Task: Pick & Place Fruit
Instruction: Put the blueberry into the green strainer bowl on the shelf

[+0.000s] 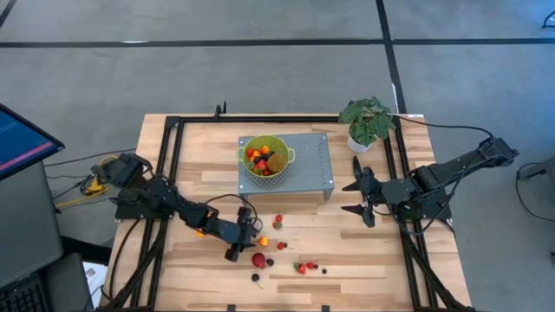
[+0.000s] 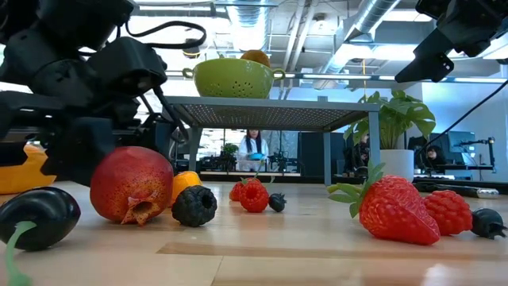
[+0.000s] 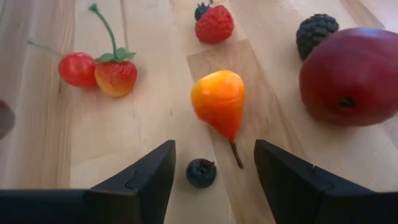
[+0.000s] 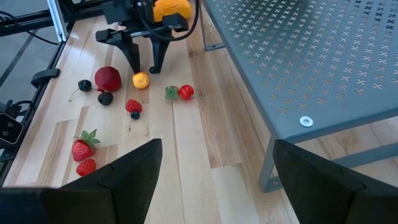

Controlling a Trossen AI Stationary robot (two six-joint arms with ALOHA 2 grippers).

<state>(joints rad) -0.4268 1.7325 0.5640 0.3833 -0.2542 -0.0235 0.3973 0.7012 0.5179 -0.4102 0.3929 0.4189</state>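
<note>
Loose fruit lies on the wooden table. A small orange pear-shaped fruit (image 3: 219, 102) rests on its side, with a blueberry (image 3: 201, 172) near its stem. My left gripper (image 3: 214, 183) is low over the table and open. Its fingers stand on either side of the blueberry, just short of the orange fruit, and touch nothing. A red round fruit (image 3: 354, 78), a blackberry (image 3: 316, 32), a raspberry (image 3: 214, 25) and a stemmed red pair (image 3: 99, 71) lie around it. A green colander (image 1: 265, 156) holding fruit stands on a grey perforated stand (image 1: 308, 169). My right gripper (image 1: 360, 198) hangs open beside the stand.
A potted plant (image 1: 368, 121) stands at the table's far right, behind the stand. Strawberries (image 2: 393, 208) and small dark berries lie toward the near edge. A black frame (image 1: 169, 173) runs along the table's sides. A yellow object (image 2: 16, 171) sits behind the left arm.
</note>
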